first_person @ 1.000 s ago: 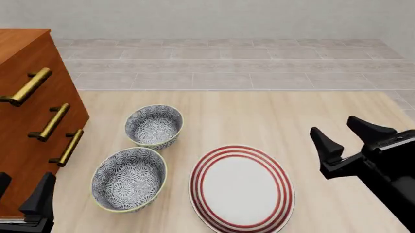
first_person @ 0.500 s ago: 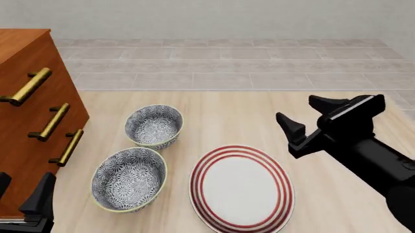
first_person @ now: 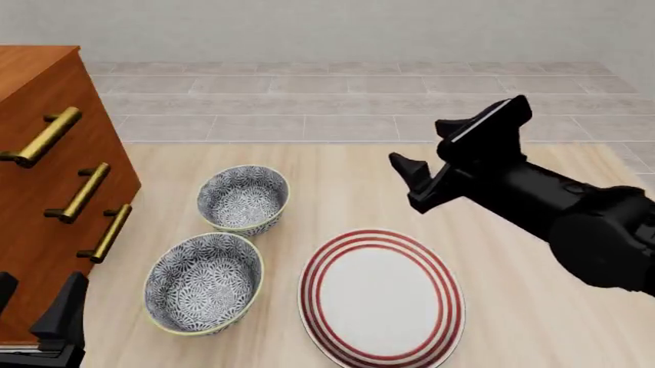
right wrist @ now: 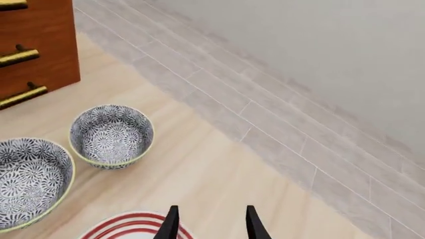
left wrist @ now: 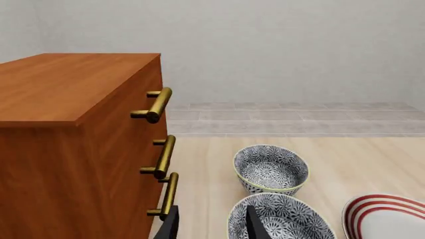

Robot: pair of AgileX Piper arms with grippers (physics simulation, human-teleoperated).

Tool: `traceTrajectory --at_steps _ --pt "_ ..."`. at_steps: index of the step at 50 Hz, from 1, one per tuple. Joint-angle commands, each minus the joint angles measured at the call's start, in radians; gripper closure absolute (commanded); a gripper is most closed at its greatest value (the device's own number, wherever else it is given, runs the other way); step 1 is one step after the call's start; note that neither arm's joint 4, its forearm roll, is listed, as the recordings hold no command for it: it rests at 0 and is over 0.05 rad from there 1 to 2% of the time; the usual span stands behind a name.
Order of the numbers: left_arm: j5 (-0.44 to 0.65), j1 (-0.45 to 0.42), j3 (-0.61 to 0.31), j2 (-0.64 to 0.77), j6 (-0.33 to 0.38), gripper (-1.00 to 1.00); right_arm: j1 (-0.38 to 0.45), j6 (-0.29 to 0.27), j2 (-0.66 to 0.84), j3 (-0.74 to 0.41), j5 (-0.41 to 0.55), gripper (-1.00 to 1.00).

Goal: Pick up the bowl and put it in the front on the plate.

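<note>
Two alike floral blue-grey bowls stand left of centre: the near bowl (first_person: 202,282) (left wrist: 279,219) (right wrist: 27,181) and the far bowl (first_person: 242,199) (left wrist: 271,168) (right wrist: 111,134). I cannot tell which one the task means. The white plate (first_person: 381,295) (left wrist: 385,216) (right wrist: 133,229) with red rings lies right of the near bowl. My right gripper (first_person: 425,147) (right wrist: 211,224) hangs open and holds nothing, above the table just beyond the plate's far edge. My left gripper (first_person: 39,307) (left wrist: 212,226) is open at the front left, short of the near bowl.
A wooden dresser (first_person: 51,176) (left wrist: 73,149) (right wrist: 33,45) with brass handles (first_person: 82,192) stands along the left side, close to both bowls. Beyond the table's far edge is a tiled floor (first_person: 358,100) and a pale wall.
My right arm has swung left and away from the front, from the right edge to above the table beyond the plate. The left arm, bowls and plate have not moved.
</note>
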Motion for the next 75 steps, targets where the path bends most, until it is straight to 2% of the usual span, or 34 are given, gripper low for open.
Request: traceTrajectory --at_steps 1,18,22,25,26,31,40,42,53,55,58,59,60,65,67,68,69,71,73,75 --pt "0.0 0.0 0.0 0.0 0.0 -1.0 0.018 -0.025 0.102 -0.13 0.074 -1.0" --pt "0.0 0.0 0.0 0.0 0.0 -1.0 0.046 -0.007 0.25 -0.323 0.169 -1.0" --pt "0.0 0.0 0.0 0.0 0.0 -1.0 0.056 0.013 0.275 -0.358 0.19 -1.0" --pt "0.0 0.0 0.0 0.0 0.0 -1.0 0.062 -0.002 0.293 -0.367 0.19 -1.0" --pt "0.0 0.0 0.0 0.0 0.0 -1.0 0.07 0.019 0.305 -0.385 0.206 -1.0" --pt "0.0 0.0 0.0 0.0 0.0 -1.0 0.084 0.008 0.335 -0.423 0.227 -1.0" --pt "0.0 0.0 0.0 0.0 0.0 -1.0 0.101 0.032 0.413 -0.516 0.279 -1.0" --pt "0.0 0.0 0.0 0.0 0.0 -1.0 0.101 0.021 0.427 -0.527 0.279 -1.0" --pt "0.0 0.0 0.0 0.0 0.0 -1.0 0.13 0.038 0.517 -0.628 0.322 -1.0" --pt "0.0 0.0 0.0 0.0 0.0 -1.0 0.138 0.049 0.533 -0.65 0.336 -1.0" --pt "0.0 0.0 0.0 0.0 0.0 -1.0 0.158 0.096 0.562 -0.696 0.369 -1.0" --pt "0.0 0.0 0.0 0.0 0.0 -1.0 0.159 0.091 0.574 -0.711 0.372 -1.0" --pt "0.0 0.0 0.0 0.0 0.0 -1.0 0.164 0.12 0.593 -0.736 0.391 -1.0" --pt "0.0 0.0 0.0 0.0 0.0 -1.0 0.165 0.101 0.635 -0.779 0.406 -1.0" --pt "0.0 0.0 0.0 0.0 0.0 -1.0 0.174 0.152 0.654 -0.81 0.43 -1.0" --pt "0.0 0.0 0.0 0.0 0.0 -1.0 0.176 0.159 0.664 -0.823 0.439 -1.0" --pt "0.0 0.0 0.0 0.0 0.0 -1.0 0.173 0.141 0.673 -0.829 0.435 -1.0" --pt "0.0 0.0 0.0 0.0 0.0 -1.0 0.18 0.166 0.696 -0.85 0.452 -1.0" --pt "0.0 0.0 0.0 0.0 0.0 -1.0 0.176 0.143 0.708 -0.859 0.449 -1.0" --pt "0.0 0.0 0.0 0.0 0.0 -1.0 0.178 0.152 0.722 -0.875 0.46 -1.0"
